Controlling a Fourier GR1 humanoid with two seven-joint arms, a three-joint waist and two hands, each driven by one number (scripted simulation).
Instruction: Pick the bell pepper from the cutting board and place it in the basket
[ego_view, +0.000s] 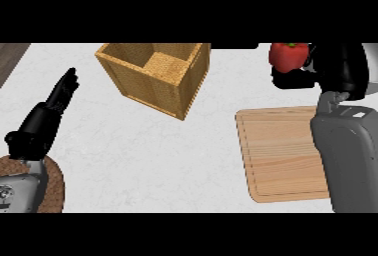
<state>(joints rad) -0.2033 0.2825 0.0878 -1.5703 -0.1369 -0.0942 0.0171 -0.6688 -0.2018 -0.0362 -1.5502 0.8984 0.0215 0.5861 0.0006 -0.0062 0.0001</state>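
Note:
The red bell pepper (288, 55) is up at the top right, above the counter, with my right hand (295, 75) curled round it from below and behind; only part of the hand shows. The wooden cutting board (280, 155) lies bare at the right, partly covered by my right forearm. The tall wooden basket (155, 75) stands at the top centre, to the left of the pepper, its opening facing up. My left hand (52, 110) rests at the left with straight fingers pointing up, holding nothing.
A round woven mat (55, 187) shows at the lower left under my left forearm. A dark strip (11, 60) marks the counter's upper left corner. White marble counter (162, 165) lies between basket and board.

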